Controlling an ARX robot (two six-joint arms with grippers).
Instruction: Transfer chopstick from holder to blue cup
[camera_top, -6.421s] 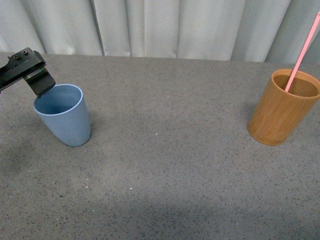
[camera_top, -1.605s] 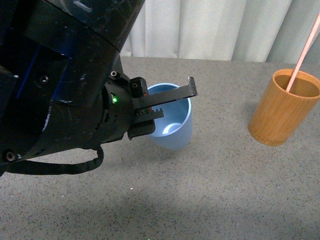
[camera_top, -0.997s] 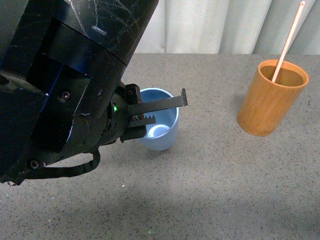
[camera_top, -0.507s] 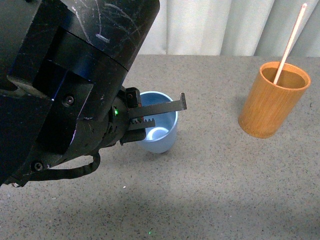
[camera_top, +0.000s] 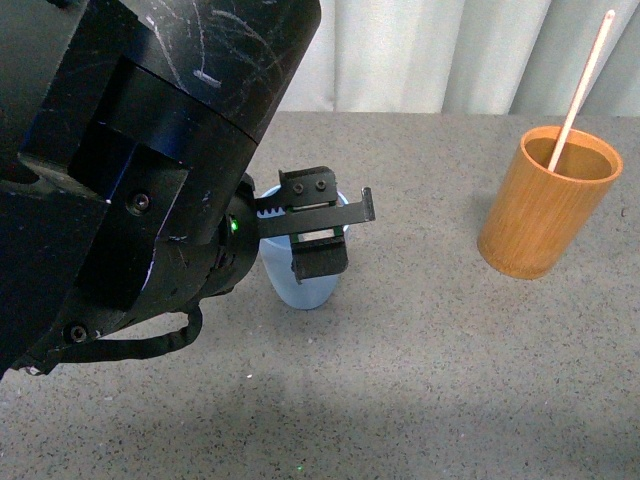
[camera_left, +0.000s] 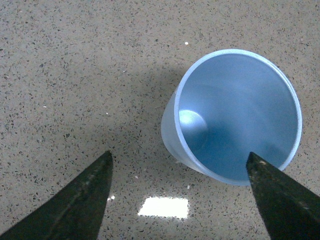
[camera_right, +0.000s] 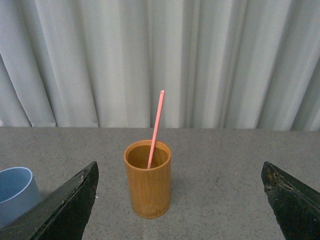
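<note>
One chopstick (camera_top: 580, 90), not yet lifted from its holder (camera_top: 545, 215).

I see it leaning on the holder's rim with its upper half standing clear above, which I judge leaves room for a pinch. My right gripper (camera_right: 180, 167) faces it squarely from well back, jaws wide apart and empty, lined up for that reach. My left gripper (camera_left: 178, 157) hangs just over the blue cup (camera_left: 235, 115), jaws spread and not clamping it. The cup sits mouth up on the table (camera_top: 430, 380), well apart from the holder. I'd clear that left arm first.
</note>
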